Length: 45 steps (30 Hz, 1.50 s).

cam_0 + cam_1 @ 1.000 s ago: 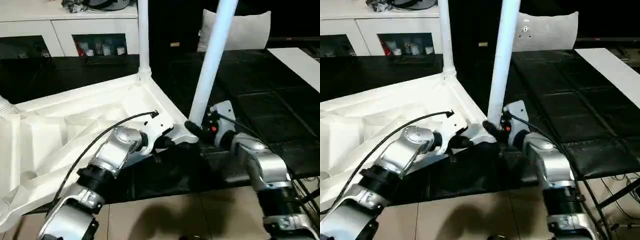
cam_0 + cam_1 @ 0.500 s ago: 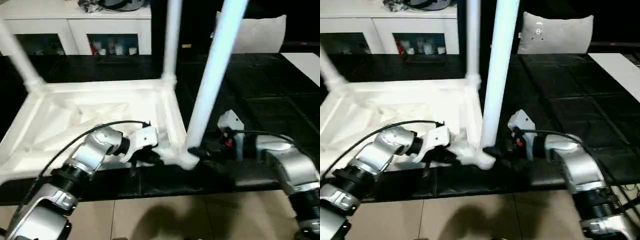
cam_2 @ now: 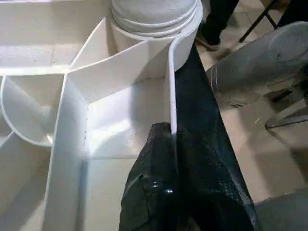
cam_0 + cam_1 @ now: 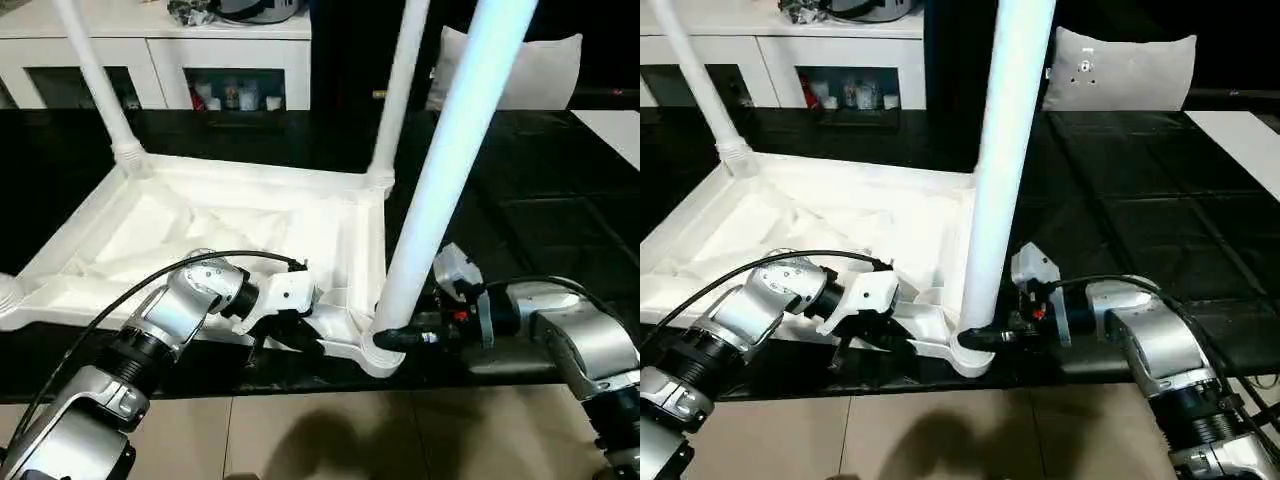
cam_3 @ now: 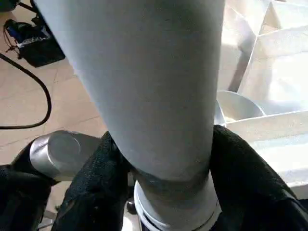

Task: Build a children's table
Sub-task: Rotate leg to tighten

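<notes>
The white tabletop (image 4: 230,225) is lying upside down on the black work table (image 4: 560,190); the left gripper (image 3: 169,139) is pinching its rim; the right gripper (image 5: 163,163) is clasping the near-corner leg (image 4: 440,190) above its socket; uneven twisting risks cross-seating it.

Around the upturned tabletop (image 4: 200,215), three upright legs (image 4: 445,170) fence its corners. The black counter (image 4: 540,200) beyond the near leg lies bare and passable. The right gripper (image 4: 400,338) and left gripper (image 4: 300,335) crowd the tabletop's near corner; a cabinet (image 4: 160,50) blocks behind.
</notes>
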### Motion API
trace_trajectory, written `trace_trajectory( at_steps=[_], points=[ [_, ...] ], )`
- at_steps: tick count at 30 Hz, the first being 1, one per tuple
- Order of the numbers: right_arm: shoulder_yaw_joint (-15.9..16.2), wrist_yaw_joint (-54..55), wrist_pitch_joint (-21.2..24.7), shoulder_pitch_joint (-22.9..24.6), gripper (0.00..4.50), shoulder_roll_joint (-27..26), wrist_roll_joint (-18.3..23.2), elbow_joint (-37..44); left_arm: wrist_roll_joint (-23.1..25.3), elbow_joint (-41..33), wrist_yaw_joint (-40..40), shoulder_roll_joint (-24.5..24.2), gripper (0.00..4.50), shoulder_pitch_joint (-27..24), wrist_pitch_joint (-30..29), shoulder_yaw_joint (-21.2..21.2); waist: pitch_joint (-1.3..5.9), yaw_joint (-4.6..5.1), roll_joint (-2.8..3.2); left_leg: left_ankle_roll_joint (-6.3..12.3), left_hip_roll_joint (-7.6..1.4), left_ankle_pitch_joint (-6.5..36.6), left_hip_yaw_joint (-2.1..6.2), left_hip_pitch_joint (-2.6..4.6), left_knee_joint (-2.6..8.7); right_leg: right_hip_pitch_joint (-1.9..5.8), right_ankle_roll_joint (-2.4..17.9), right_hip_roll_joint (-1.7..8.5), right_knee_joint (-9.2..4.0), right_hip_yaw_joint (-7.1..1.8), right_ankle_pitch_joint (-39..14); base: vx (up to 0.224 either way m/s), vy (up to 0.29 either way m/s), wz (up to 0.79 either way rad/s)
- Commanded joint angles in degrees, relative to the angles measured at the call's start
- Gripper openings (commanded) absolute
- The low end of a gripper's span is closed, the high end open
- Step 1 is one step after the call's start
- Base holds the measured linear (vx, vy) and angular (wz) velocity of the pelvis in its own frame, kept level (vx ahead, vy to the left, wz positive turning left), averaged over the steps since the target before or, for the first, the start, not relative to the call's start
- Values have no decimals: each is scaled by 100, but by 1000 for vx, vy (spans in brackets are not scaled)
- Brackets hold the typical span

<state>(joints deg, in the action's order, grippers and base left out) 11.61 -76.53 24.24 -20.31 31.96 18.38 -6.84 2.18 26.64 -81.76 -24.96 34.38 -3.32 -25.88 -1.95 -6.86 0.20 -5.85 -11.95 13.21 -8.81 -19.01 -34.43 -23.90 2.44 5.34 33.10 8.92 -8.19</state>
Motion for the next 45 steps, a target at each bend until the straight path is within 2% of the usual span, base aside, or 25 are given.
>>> trace_trajectory(
  at_steps=[1,6,9,12,13,14,15,16,18,19,22,24,26,27,28,29,30,31,33,35,37,39,41,42,45],
  points=[
    [72,-141,84,37,208,66,85,87,-52,-122,-259,58,0,162,162,-144,367,18,-27,401,-128,395,-46,-86,385,454,598,341,-363,-360,-1782,0,0,0],
    [91,-165,160,68,202,83,145,129,-83,-141,-241,64,0,129,107,-99,364,15,-28,408,-127,385,-49,-83,386,448,575,336,-369,-358,-1813,0,0,0],
    [-11,16,424,144,202,-56,345,290,-211,-275,-118,126,0,47,-276,17,363,9,-32,406,-132,358,-50,-83,389,451,549,337,-367,-361,-1829,0,0,0],
    [-115,542,551,126,202,-291,269,317,-126,-302,196,188,0,37,-620,72,352,27,-28,360,-131,391,-44,-79,398,440,548,338,-382,-352,-1888,0,0,0],
    [-171,1039,591,57,202,-493,86,226,-62,-242,548,297,0,62,-841,164,339,69,-25,272,-100,494,-49,-80,402,440,429,336,-422,-341,-2182,0,0,0],
    [-176,1077,595,52,202,-508,72,218,-58,-237,575,305,0,64,-859,171,329,78,-29,255,-84,536,-56,-70,397,424,374,323,-458,-324,-2315,0,0,0],
    [-312,1893,796,-100,202,-857,-158,9,-12,-160,1062,479,0,108,-1216,325,316,108,-39,200,-57,589,-59,-77,395,428,244,317,-496,-300,-2577,0,0,0],
    [-363,2131,886,-153,201,-962,-209,-64,-11,-144,1178,527,0,120,-1316,368,307,165,-34,130,-31,670,-51,-79,389,424,149,312,-536,-259,-2817,0,0,0],
    [-546,2861,1175,-308,200,-1294,-341,-257,-23,-191,1459,649,0,108,-1573,474,312,234,-27,96,-18,730,-29,-105,388,452,33,310,-561,-225,-2951,0,0,0],
    [-702,3556,1465,-439,200,-1603,-469,-405,-40,-273,1765,793,0,86,-1904,580,312,342,-23,93,7,801,-25,-102,375,436,-46,294,-600,-203,-2995,0,0,0],
    [-835,4183,1400,-538,200,-1888,-596,-581,-10,-238,2288,1035,0,130,-2153,739,324,487,-3,170,31,836,-22,-113,345,423,-46,285,-626,-183,-2986,0,0,0],
    [-914,4516,1277,-577,200,-2062,-641,-678,3,-184,2741,1252,0,187,-2325,902,334,492,0,211,27,797,-27,-99,340,404,5,287,-623,-188,-2918,0,0,0],
    [-961,4743,986,-566,200,-2267,-699,-765,50,-81,3299,1541,0,283,-2424,1070,352,480,1,298,3,642,-27,-122,350,418,120,283,-584,-212,-2633,0,0,0],
    [-983,4821,919,-557,234,-2345,-728,-774,79,-63,3426,1625,0,308,-2444,1101,365,461,4,330,-11,514,-31,-116,351,410,200,283,-549,-240,-2395,0,0,0],
    [-987,4856,865,-540,234,-2393,-747,-759,87,-54,3489,1684,0,321,-2437,1120,370,448,6,338,-20,461,-26,-112,354,412,256,287,-524,-247,-2294,0,0,0],
    [-988,4863,858,-536,270,-2402,-751,-753,88,-55,3494,1694,0,322,-2435,1122,385,429,-1,382,-29,298,-13,-144,358,450,344,294,-467,-265,-2030,0,0,0],
    [-988,4871,848,-530,270,-2414,-757,-743,89,-56,3501,1709,0,323,-2432,1126,393,418,5,407,-43,220,-3,-150,362,462,407,298,-436,-275,-1864,0,0,0],
    [-982,4720,862,-467,273,-2442,-672,-568,117,-68,3484,1701,0,331,-2359,1071,398,414,24,483,-61,70,-4,-142,355,458,587,296,-375,-306,-1425,0,0,0],
    [-968,4676,836,-445,288,-2445,-640,-506,130,-86,3463,1680,0,323,-2301,1031,390,401,21,544,-67,57,-12,-133,356,462,706,305,-357,-320,-1257,0,0,0],
    [-857,4401,688,-356,319,-2234,-611,-393,166,-180,3148,1459,0,237,-1990,844,386,376,25,557,-66,147,-13,-124,366,477,711,317,-368,-320,-1341,0,0,0],
    [-802,4099,516,-311,331,-2010,-637,-402,190,-146,2948,1315,0,213,-1797,765,371,374,30,549,-75,260,-19,-119,375,473,704,320,-379,-327,-1450,0,0,0],
    [-733,3827,409,-273,356,-1831,-643,-375,208,-108,2791,1211,0,203,-1571,707,357,354,32,522,-73,371,-31,-109,379,471,662,325,-406,-327,-1641,0,0,0],
    [-630,3417,260,-217,361,-1578,-628,-291,194,-93,2513,1073,0,181,-1403,639,349,314,34,505,-82,439,-34,-97,387,464,561,324,-428,-335,-1794,0,0,0],
    [-630,3417,260,-217,373,-1578,-628,-291,194,-93,2513,1073,0,181,-1403,639,345,308,34,502,-77,436,-35,-99,383,460,565,322,-424,-334,-1786,0,0,0],
    [-478,2592,78,-117,398,-1080,-552,-118,184,-105,1858,758,0,128,-926,443,360,283,28,529,-97,362,-23,-99,385,466,608,319,-385,-347,-1597,0,0,0]
  ],
)
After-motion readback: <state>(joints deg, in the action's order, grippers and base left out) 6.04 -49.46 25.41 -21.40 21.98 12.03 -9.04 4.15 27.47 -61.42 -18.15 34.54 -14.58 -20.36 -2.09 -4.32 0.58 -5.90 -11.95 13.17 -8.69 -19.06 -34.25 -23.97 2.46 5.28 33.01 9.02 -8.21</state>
